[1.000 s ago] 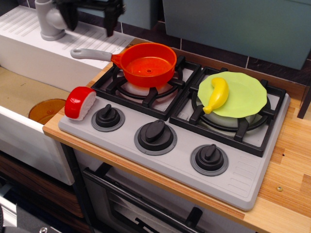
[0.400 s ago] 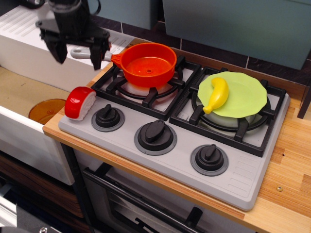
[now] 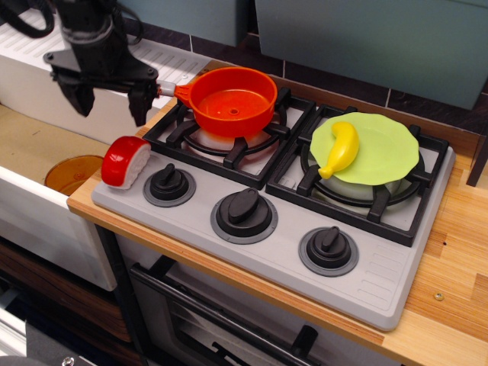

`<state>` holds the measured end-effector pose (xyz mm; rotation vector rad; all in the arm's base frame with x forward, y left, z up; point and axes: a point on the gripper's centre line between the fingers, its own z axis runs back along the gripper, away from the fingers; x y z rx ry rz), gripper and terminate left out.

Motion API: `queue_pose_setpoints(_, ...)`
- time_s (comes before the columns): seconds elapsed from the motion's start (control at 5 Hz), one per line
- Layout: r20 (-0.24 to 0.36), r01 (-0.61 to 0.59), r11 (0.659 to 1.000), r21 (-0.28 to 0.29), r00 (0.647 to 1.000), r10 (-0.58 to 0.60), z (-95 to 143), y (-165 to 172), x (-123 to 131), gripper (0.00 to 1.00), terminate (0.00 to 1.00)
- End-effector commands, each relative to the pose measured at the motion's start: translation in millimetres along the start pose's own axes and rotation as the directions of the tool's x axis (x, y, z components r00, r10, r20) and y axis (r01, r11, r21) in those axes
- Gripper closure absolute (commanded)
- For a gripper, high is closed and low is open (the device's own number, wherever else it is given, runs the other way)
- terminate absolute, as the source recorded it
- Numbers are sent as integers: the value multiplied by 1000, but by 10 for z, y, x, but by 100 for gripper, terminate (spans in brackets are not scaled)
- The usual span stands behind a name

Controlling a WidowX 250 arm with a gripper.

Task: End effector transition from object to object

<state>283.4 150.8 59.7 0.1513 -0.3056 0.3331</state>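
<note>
Claw (image 3: 109, 107) spread wide, empty, above sushi (image 3: 125, 160) at stove (image 3: 252, 236) left edge

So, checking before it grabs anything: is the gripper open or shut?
Open. The gripper has its two dark fingers spread wide apart, nothing between them, above the red-and-white toy.

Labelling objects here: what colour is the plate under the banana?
Light green plate, seen in the only view, observation.image.

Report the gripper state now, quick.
Gripper: open, fingers spread, holding nothing; it hangs above the sushi, left of the pan.
</note>
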Motion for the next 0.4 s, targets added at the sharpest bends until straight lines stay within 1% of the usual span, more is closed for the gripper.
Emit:
queue_pose_setpoints(0.0,65,-38,999,-4,997,38,-29,-25,47,0,0)
queue_pose_setpoints(0.2,63,-52,998,-26,997,53,-206,-89,9,0,100)
